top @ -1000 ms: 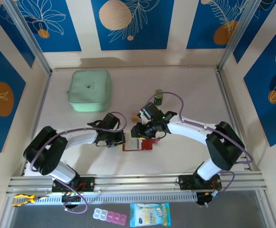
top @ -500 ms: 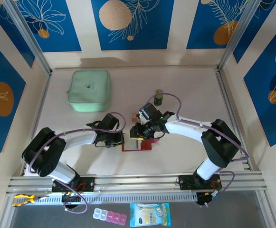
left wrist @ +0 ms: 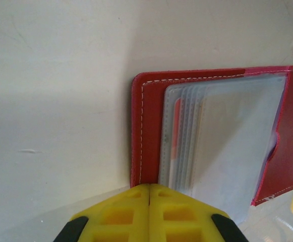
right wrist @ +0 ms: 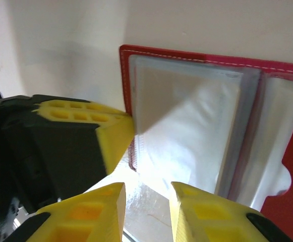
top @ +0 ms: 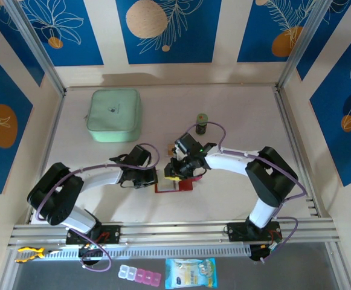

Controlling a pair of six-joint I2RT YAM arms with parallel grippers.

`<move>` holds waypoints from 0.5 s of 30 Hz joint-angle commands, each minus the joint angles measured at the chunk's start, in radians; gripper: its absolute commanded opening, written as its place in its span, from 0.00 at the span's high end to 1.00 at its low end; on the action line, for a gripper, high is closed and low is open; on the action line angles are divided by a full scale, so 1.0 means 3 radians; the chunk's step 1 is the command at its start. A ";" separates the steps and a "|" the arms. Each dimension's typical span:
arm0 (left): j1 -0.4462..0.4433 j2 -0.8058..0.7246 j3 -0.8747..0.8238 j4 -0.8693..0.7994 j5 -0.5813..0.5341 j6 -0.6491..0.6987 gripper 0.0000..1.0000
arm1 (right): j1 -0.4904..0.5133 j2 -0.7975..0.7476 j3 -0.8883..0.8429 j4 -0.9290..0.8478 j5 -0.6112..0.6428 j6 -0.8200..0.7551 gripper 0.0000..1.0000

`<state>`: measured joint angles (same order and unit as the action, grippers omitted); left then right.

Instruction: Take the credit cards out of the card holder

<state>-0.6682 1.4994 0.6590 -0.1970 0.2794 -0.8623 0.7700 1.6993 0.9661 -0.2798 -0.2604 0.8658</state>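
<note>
From above, the card holder (top: 186, 186) lies mostly under the left tool (top: 155, 179) and the right tool (top: 173, 176), its inside too small to make out; the small dark object (top: 201, 123) farther back on the desk (top: 241, 115) is too small to name; in the left wrist view the holder's right part runs off the picture, its near edge sits behind the tool's closed fingers (left wrist: 126, 222), and a thin reddish-orange strip is all that can be told of the credit cards (left wrist: 175, 132) through the cloudy sleeves (left wrist: 227, 141); in the right wrist view the holder's right side is cut off, and whether the right tool's parted fingers (right wrist: 201, 217) touch the clear sleeve between them cannot be told.
</note>
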 commanded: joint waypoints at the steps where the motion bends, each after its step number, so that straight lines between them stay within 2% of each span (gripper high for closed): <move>1: -0.0021 -0.0043 -0.0086 -0.0099 -0.0027 0.0029 0.96 | 0.0010 0.0104 -0.0025 -0.0041 -0.0053 -0.0005 0.70; 15: -0.0022 -0.0044 -0.0110 -0.0100 -0.0042 0.0031 0.96 | 0.0032 0.0209 0.0001 -0.0218 0.0182 -0.0103 0.72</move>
<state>-0.6682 1.4937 0.6514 -0.1932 0.2794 -0.8623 0.7731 1.7538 0.9661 -0.3046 -0.2237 0.8520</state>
